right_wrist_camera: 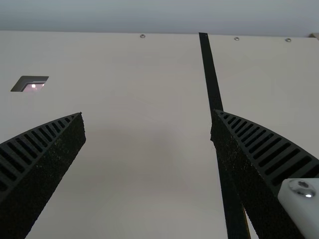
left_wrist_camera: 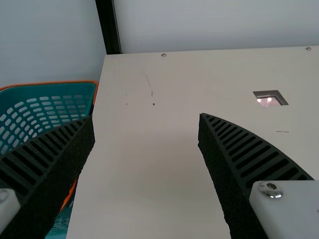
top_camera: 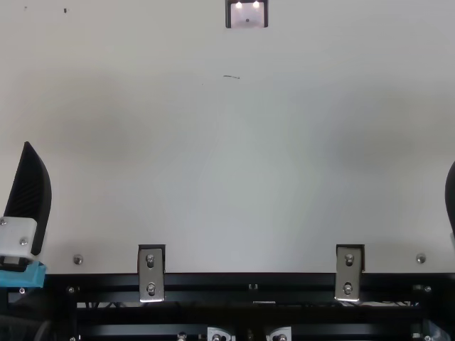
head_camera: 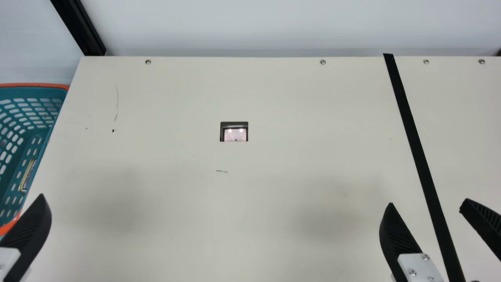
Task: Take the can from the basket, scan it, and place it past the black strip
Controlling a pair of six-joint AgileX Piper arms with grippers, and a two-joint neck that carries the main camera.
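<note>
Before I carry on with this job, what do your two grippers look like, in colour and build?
My left gripper and right gripper both have black, curved fingers that taper to a tip, with ribbed sides and grainy faces. White plates with silver screws sit at their bases. Behind the left one's plate, the top view shows a light-blue part.

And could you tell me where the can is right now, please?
In the main view, the can is at the far left, down inside the teal basket, toward the side that borders the cream table.
</note>
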